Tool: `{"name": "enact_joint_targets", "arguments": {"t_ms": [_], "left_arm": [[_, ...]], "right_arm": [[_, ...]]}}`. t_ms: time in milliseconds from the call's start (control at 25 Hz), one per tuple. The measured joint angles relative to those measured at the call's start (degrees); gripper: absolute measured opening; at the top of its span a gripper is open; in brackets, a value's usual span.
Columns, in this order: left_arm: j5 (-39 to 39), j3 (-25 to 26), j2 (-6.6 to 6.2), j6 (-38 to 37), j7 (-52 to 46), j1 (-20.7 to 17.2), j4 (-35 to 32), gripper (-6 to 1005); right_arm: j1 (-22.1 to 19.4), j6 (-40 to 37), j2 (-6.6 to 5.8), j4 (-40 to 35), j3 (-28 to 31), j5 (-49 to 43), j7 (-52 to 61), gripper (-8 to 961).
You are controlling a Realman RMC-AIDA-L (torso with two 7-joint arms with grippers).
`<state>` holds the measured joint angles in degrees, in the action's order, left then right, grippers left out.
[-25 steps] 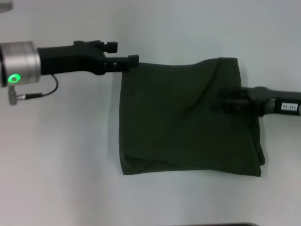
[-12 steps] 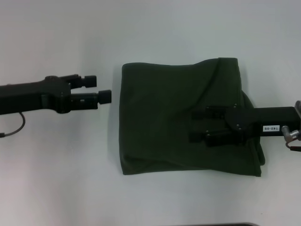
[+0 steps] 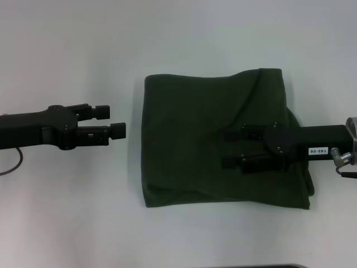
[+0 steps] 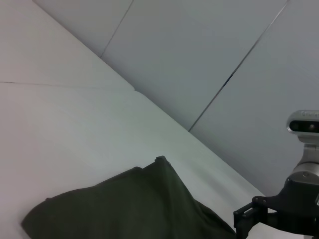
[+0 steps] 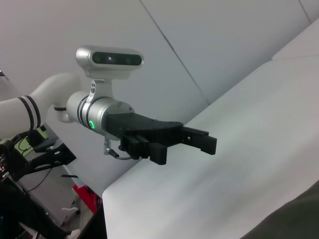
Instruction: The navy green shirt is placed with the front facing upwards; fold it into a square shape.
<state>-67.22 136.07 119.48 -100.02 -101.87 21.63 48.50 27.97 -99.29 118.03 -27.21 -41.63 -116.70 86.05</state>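
The navy green shirt (image 3: 189, 145) lies folded into a rough square on the white table, plain green side up, and no lettering shows. My left gripper (image 3: 114, 120) hovers just left of the shirt's left edge, open and empty, apart from the cloth. My right gripper (image 3: 225, 149) reaches in from the right over the shirt's right half, open with nothing between its fingers. The left wrist view shows the shirt (image 4: 129, 209) with the right gripper (image 4: 254, 219) beyond it. In the right wrist view the left gripper (image 5: 192, 147) stands open over the table, and a shirt corner (image 5: 294, 221) shows.
The white table (image 3: 67, 212) surrounds the shirt on all sides. A dark strip (image 3: 273, 266) marks the table's near edge. Pale wall panels (image 4: 199, 55) rise behind the table, and cables and equipment (image 5: 35, 149) sit off its side.
The left gripper drew back from the shirt's far left corner to the left and nearer. The right gripper stayed open and reached further left over the shirt.
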Motion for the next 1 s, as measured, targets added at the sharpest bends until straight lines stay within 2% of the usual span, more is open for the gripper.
{"name": "enact_joint_targets", "arguments": {"t_ms": [1000], "left_arm": [[0.4, -0.1, -0.33, -0.8, -0.4, -0.5, -0.1, 907]], "right_arm": [[-0.6, -0.2, -0.45, 0.0, 0.1, 0.2, 1.7, 915]]}}
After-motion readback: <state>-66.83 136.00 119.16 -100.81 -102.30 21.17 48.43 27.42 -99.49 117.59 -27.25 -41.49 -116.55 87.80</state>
